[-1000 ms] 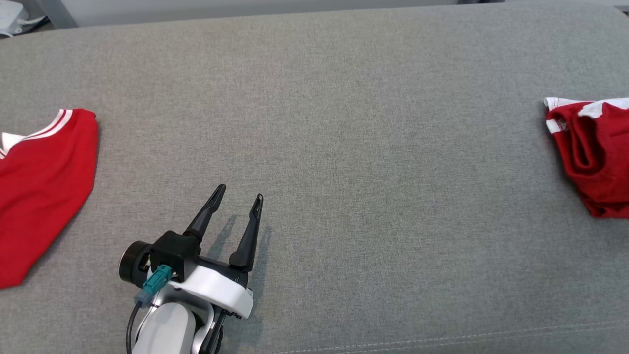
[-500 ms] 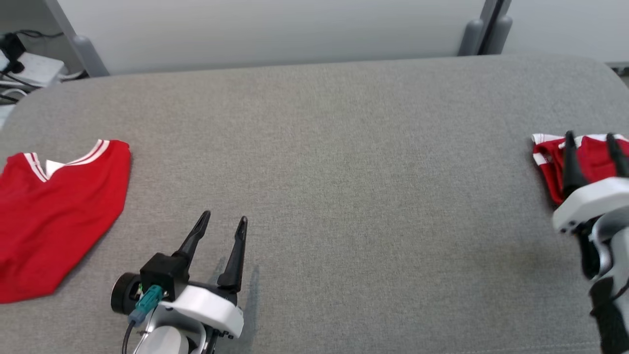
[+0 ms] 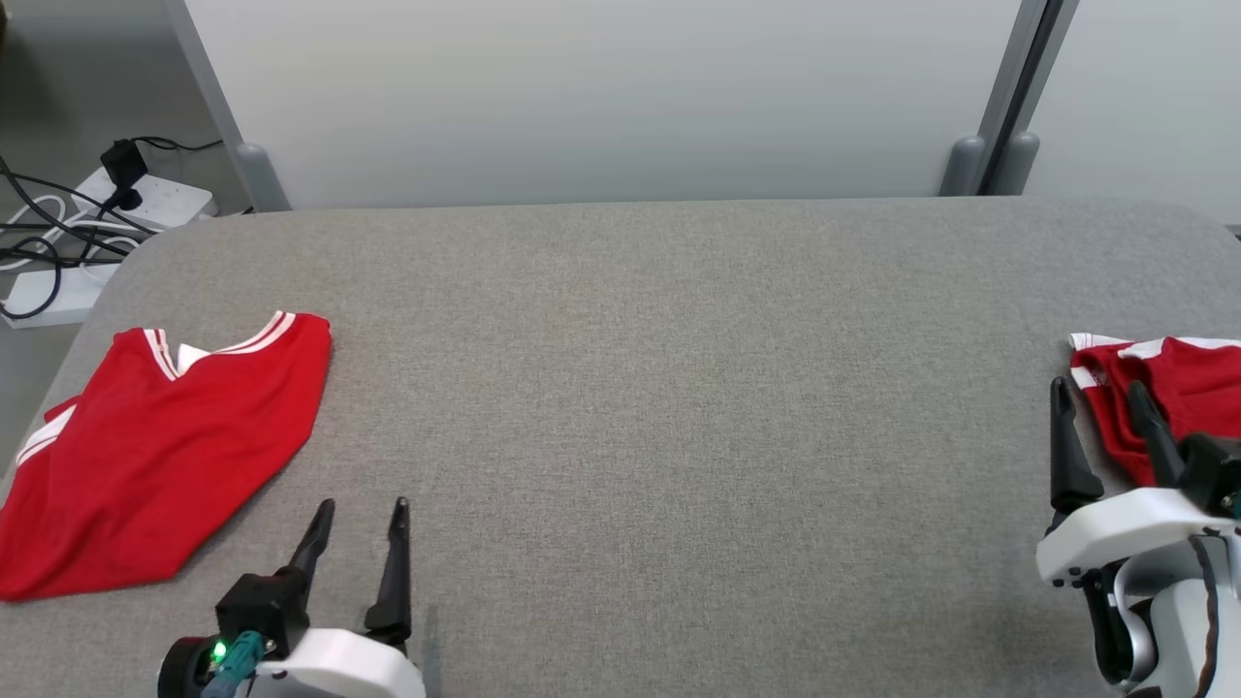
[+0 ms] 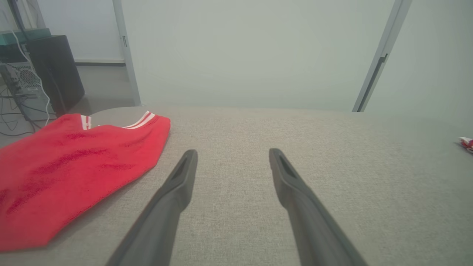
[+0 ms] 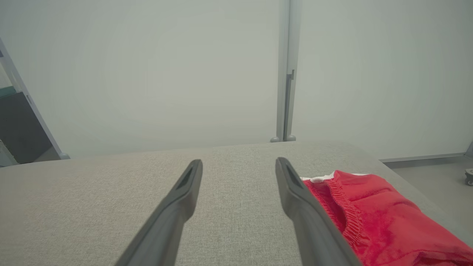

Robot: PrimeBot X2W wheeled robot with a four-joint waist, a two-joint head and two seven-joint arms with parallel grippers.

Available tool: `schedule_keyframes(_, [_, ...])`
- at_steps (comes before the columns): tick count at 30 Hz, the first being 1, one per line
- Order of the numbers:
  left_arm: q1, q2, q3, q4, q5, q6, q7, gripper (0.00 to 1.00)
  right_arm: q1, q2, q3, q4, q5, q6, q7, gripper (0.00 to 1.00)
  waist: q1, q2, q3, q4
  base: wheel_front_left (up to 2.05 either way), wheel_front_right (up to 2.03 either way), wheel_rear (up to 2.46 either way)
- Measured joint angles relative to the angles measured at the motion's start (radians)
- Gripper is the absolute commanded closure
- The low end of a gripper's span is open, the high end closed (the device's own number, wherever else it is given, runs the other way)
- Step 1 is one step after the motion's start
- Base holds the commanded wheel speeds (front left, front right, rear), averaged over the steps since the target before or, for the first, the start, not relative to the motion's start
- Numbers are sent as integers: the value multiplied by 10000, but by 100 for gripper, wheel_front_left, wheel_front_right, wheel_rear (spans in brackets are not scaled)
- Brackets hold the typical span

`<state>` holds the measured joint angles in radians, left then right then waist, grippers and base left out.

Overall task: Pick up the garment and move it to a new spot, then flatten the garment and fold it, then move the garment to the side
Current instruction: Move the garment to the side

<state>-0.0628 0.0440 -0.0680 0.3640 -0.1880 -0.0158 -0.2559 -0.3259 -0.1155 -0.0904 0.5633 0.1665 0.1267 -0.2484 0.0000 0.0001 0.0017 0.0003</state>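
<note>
Surface: grey woven cushion [image 3: 679, 388].
Room: pale wall [image 3: 601, 97], power strip [image 3: 155, 199].
Pincers: my left gripper [image 3: 362, 504], right gripper [image 3: 1097, 386] both released.

The folded garment [image 3: 165, 456] is bright red, with paired white stripes along its V-neck and cuff. The crumpled garment [image 3: 1188, 388] is the same red, trimmed in white. The cushion [image 3: 659, 388] is heathered mid-grey. The left gripper [image 3: 361, 506] and right gripper [image 3: 1098, 388] are black-fingered with white housings; the left bears a teal connector [image 3: 242, 648] and a green light [image 3: 219, 650]
</note>
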Motion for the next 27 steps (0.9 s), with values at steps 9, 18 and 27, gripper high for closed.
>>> schedule_keyframes(9, [411, -2, 694, -125, 19, 167, 2, 0, 1100, 318, 40, -740, -134, 0, 0, 0, 0, 0, -220, 57, 0, 0, 0])
schedule_keyframes(18, [612, -6, 1080, -295, 138, 169, 0, 0, 1370, 445, 209, -978, -259, 0, 0, 0, 0, 0, -309, -89, 0, 0, 0])
schedule_keyframes(27, [626, -8, 1103, -274, 134, 167, 2, 0, 1533, 443, 370, -1014, -268, 0, 0, 0, 0, 0, -302, 57, 0, 0, 0])
